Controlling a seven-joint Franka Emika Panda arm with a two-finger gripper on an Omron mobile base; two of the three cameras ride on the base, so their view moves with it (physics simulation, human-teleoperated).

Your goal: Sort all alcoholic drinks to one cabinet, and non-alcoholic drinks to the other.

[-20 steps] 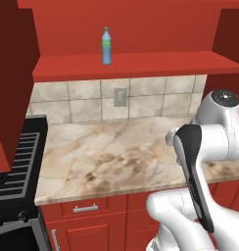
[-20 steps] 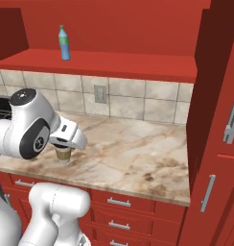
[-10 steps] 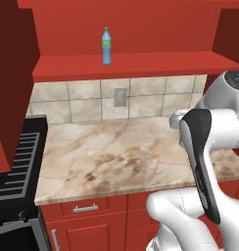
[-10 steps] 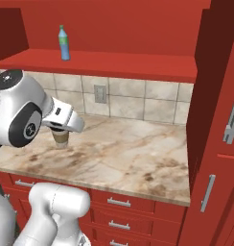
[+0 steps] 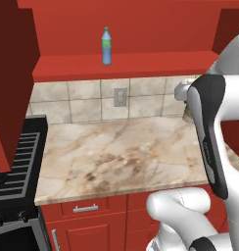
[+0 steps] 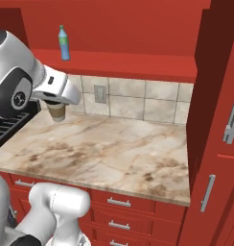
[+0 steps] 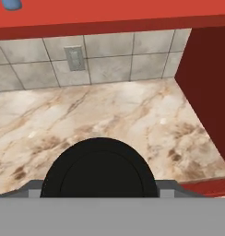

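My gripper (image 6: pixel 55 103) is shut on the tan paper cup (image 6: pixel 56 112) and holds it upright, clear above the left part of the marble counter (image 6: pixel 119 153). In the hand view the cup's dark lid (image 7: pixel 99 169) sits right under the hand. The blue plastic bottle (image 5: pixel 107 46) with the green cap stands on the red shelf of the open upper cabinet (image 5: pixel 141 64); the same bottle (image 6: pixel 64 43) is up and slightly right of the cup. The alcoholic drinks are out of view.
An open red cabinet door (image 5: pixel 13 83) hangs at the left above the black stove (image 5: pixel 13 162). A tall red cabinet wall (image 6: pixel 219 105) closes the counter's right end. A wall outlet (image 5: pixel 120 97) sits in the tiled backsplash.
The arm has lifted the cup straight up from the counter, a bit higher in each frame. The blue bottle and the base have stayed put.
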